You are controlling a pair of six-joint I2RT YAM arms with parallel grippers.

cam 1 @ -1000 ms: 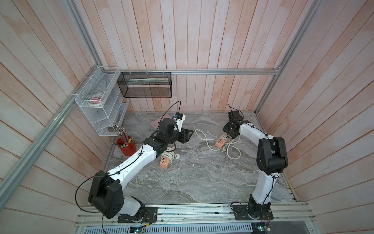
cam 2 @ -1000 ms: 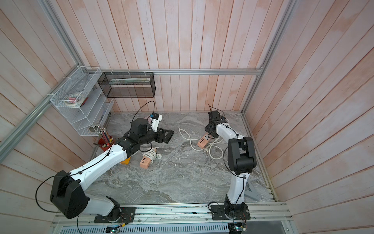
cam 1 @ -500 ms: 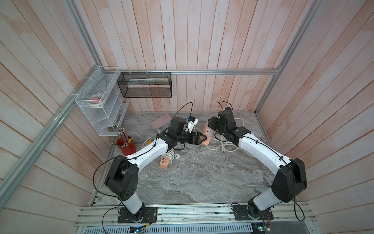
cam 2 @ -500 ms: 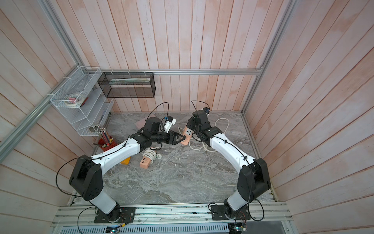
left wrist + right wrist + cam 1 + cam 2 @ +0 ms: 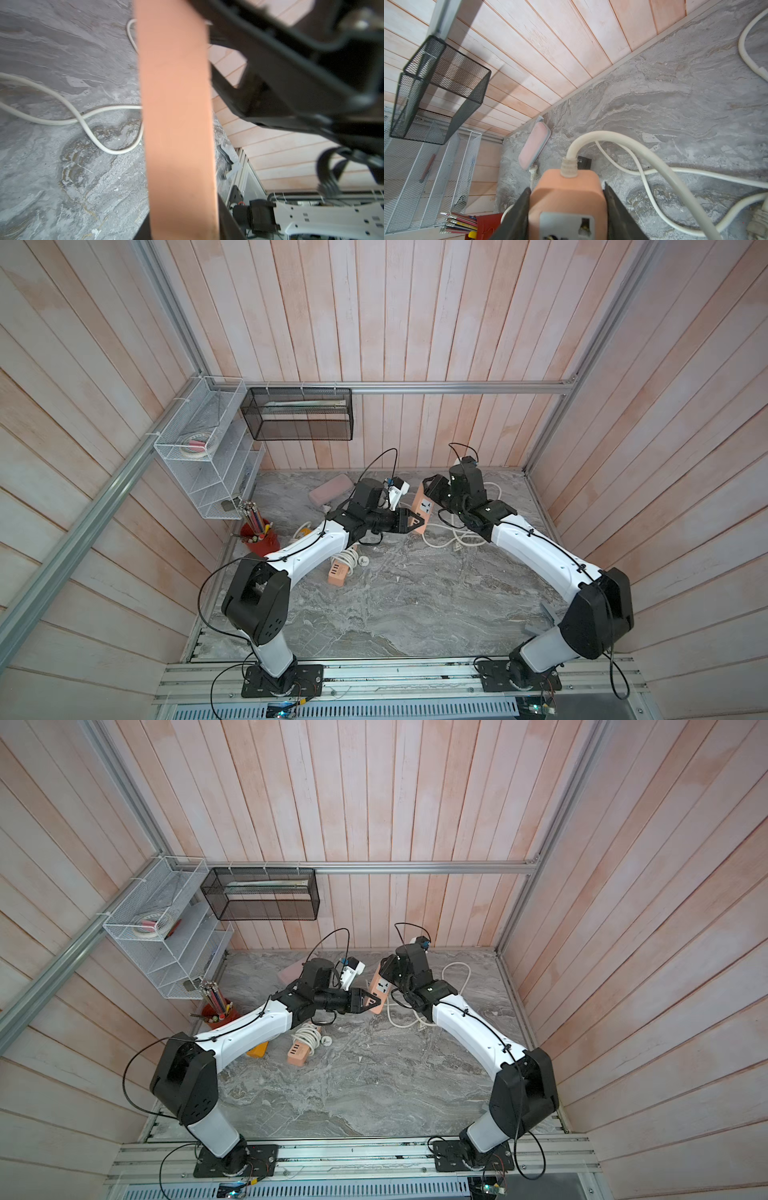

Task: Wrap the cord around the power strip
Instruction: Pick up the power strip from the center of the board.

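An orange power strip (image 5: 423, 506) (image 5: 380, 988) hangs tilted above the table's back middle, held at both ends. My right gripper (image 5: 432, 489) (image 5: 566, 207) is shut on its cord end, with a black finger pressed to each side of the body (image 5: 566, 199). My left gripper (image 5: 415, 524) (image 5: 182, 224) is shut on the lower end, and the strip (image 5: 176, 124) fills the middle of the left wrist view. The white cord (image 5: 623, 143) leaves the strip's end and lies in loose loops on the table (image 5: 453, 537) (image 5: 68, 108).
A second orange strip with a coiled cord (image 5: 338, 572) lies under my left forearm. A red pencil cup (image 5: 259, 537) and a pink case (image 5: 330, 494) stand at the left and back. A black mesh basket (image 5: 297, 414) and a white wire rack (image 5: 203, 456) hang on the walls.
My right arm lifted the power strip off the table and swung it toward the middle. My left gripper came over to it and closed on its lower end.
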